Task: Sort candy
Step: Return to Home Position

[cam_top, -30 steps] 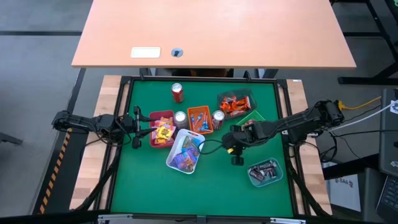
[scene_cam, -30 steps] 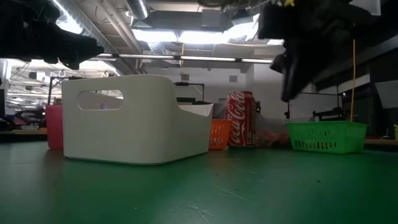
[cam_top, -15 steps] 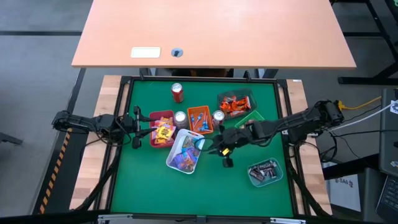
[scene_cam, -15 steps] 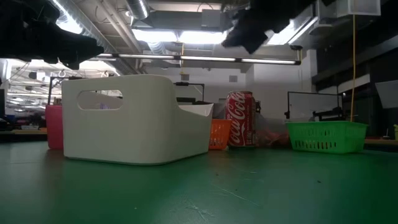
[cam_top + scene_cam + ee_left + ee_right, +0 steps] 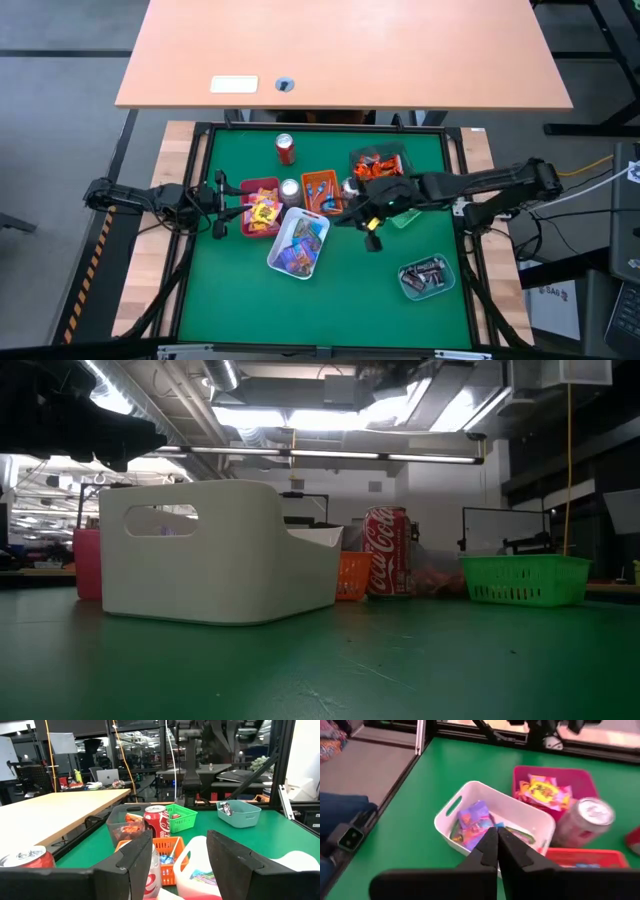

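Right gripper (image 5: 496, 837), pinched together on nothing, hovers near the white bin (image 5: 445, 826) of candy (image 5: 472, 820) on the green table (image 5: 230, 300). Left gripper (image 5: 179, 840) waits, partly open, by the pink tray (image 5: 262, 183). A wooden desk (image 5: 340, 50) stands beyond. From table height, the bin's wall hides the sweets.

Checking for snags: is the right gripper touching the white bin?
Apart. The low view shows the white bin whole with no gripper reaching it; the right gripper hangs shut above it in the right wrist view.
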Robot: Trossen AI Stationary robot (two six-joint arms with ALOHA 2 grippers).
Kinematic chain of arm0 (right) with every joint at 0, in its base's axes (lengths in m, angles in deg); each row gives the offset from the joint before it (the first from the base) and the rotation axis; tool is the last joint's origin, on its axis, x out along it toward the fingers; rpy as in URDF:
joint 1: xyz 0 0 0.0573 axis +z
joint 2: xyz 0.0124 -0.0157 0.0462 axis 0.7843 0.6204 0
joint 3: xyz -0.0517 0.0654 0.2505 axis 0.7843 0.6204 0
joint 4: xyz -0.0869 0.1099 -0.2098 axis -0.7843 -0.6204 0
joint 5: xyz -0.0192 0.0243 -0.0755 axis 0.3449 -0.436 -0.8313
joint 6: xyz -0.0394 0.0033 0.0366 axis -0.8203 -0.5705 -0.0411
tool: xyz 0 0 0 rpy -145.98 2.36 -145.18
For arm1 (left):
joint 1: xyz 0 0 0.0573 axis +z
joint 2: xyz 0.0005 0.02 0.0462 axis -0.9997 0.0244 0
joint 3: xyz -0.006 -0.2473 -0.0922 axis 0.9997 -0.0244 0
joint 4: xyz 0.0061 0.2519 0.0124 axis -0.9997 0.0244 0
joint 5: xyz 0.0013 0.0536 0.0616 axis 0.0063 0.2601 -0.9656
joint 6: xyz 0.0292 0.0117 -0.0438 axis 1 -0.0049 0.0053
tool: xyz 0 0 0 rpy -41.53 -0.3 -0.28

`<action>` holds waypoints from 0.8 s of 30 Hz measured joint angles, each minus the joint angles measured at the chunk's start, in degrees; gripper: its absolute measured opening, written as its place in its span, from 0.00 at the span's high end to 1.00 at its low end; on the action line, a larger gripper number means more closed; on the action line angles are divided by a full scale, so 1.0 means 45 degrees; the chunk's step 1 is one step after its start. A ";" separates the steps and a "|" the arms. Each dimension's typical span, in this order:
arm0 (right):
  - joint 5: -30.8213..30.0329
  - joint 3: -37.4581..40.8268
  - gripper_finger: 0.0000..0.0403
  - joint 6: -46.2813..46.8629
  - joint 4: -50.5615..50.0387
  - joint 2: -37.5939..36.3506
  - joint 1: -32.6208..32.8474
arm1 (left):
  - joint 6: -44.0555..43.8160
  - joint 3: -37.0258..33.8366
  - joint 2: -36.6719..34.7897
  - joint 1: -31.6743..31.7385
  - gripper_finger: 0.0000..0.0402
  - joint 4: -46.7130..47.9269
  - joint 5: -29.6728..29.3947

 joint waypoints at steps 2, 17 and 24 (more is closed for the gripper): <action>-0.0117 -0.0011 0.99 -0.0340 -0.0631 -0.0626 0.0005 | 0.0000 0.0005 0.0000 0.0000 0.56 0.0000 0.0000; -0.1519 0.3822 0.99 0.0117 -0.2633 -0.6344 0.0015 | 0.0000 0.0005 0.0000 0.0000 0.56 0.0000 0.0000; -0.1764 0.8044 0.99 0.1386 0.0217 -0.9076 0.0015 | 0.0000 0.0005 0.0000 0.0000 0.56 0.0005 0.0000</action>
